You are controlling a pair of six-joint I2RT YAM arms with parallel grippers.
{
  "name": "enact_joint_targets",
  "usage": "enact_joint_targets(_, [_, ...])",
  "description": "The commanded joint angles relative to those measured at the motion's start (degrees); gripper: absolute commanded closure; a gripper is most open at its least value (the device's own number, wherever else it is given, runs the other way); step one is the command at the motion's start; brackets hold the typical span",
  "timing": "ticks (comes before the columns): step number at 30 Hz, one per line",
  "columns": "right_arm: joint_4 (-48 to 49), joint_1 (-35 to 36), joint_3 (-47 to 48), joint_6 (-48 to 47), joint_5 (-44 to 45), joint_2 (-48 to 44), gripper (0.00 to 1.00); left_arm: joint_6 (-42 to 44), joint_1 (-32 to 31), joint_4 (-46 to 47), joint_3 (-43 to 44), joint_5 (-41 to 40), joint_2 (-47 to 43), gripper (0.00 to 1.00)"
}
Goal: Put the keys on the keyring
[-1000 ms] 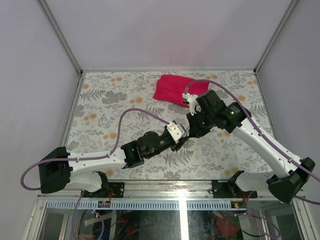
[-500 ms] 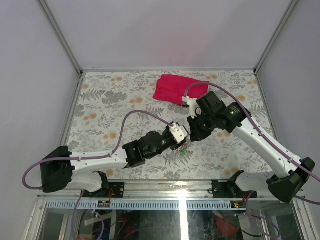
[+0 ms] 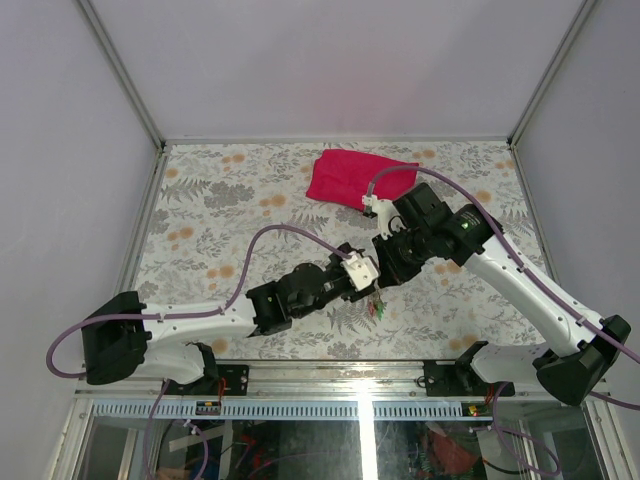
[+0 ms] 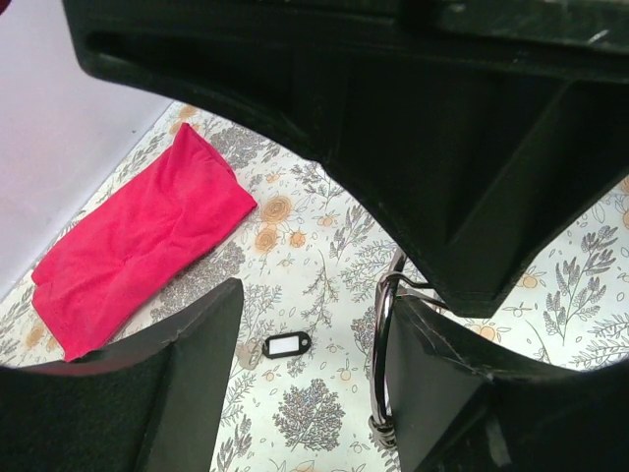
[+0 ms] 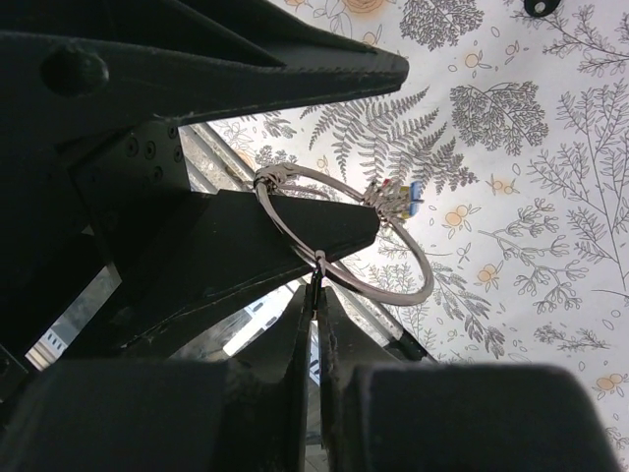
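The thin silver keyring (image 5: 428, 276) hangs in the air, and my right gripper (image 5: 316, 283) is shut on its wire. A small bunch of keys (image 5: 401, 197) with coloured tags sits on the ring; from above it dangles as a green and red cluster (image 3: 378, 308). In the left wrist view the keyring (image 4: 377, 344) lies against my right-hand finger (image 4: 442, 393). My left gripper (image 4: 314, 305) is open around it. A black key tag (image 4: 286, 344) lies loose on the table beneath, also showing as the black tag (image 5: 539, 6) at the frame's top edge.
A red cloth (image 3: 352, 178) lies crumpled at the table's far middle, and the left wrist view has the red cloth (image 4: 138, 246) at left. Both arms meet over the table's middle front, my right gripper (image 3: 388, 265) close beside my left gripper (image 3: 370, 280).
My left gripper has barely moved and its jaws have widened. The green-tagged keys have come into sight, hanging below the two grippers.
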Motion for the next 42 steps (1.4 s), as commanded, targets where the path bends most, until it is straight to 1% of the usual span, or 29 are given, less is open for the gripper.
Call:
enact_joint_targets(1, [0.08, 0.05, 2.11, -0.44, -4.46, -0.67, 0.99, 2.01, -0.53, 6.94, -0.54, 2.8, -1.53, 0.42])
enact_joint_targets(3, [-0.08, 0.05, 2.25, -0.68, -4.66, -0.66, 0.99, 2.28, -0.62, 7.49, -0.88, 3.73, -1.9, 0.42])
enact_joint_targets(5, [-0.22, 0.05, 2.28, -0.92, -4.75, -0.72, 0.99, 2.22, -0.6, 7.98, -1.11, 4.7, -2.3, 0.46])
enact_joint_targets(12, [0.97, 0.05, 2.1, -1.32, -4.69, -1.88, 0.98, 0.65, -0.73, 7.98, -0.85, 5.74, -3.07, 0.7])
enact_joint_targets(17, [4.61, 0.05, 0.29, -1.11, -4.99, -4.2, 0.95, -1.43, -0.69, 7.62, -1.09, 4.83, -4.14, 0.78])
enact_joint_targets(21, [7.26, 0.05, -0.83, -0.76, -4.65, -5.86, 0.9, -3.79, -0.69, 7.69, -0.96, 3.02, -5.24, 0.87])
enact_joint_targets(24, [10.19, 0.05, -2.34, -0.38, -4.17, -7.75, 0.86, -5.4, -0.71, 7.73, -0.79, 2.01, -5.82, 0.91])
enact_joint_targets(26, [12.92, 0.05, -3.92, -0.2, -4.2, -9.44, 0.82, -6.29, -0.69, 7.53, -0.65, 1.15, -6.01, 0.93])
enact_joint_targets(32, [23.05, 0.04, -9.36, 1.92, -3.68, -15.12, 0.73, -7.79, -0.76, 7.28, -0.52, 0.12, -6.2, 1.0])
enact_joint_targets(37, [26.52, 0.0, -11.7, 2.43, -1.63, -17.42, 0.72, -8.69, -0.8, 7.57, -0.64, 0.07, -6.42, 1.0])
enact_joint_targets(42, [27.24, 0.05, -12.28, 1.45, 1.94, -19.2, 0.72, -9.18, -0.78, 8.0, -1.05, -0.47, -7.12, 1.0])
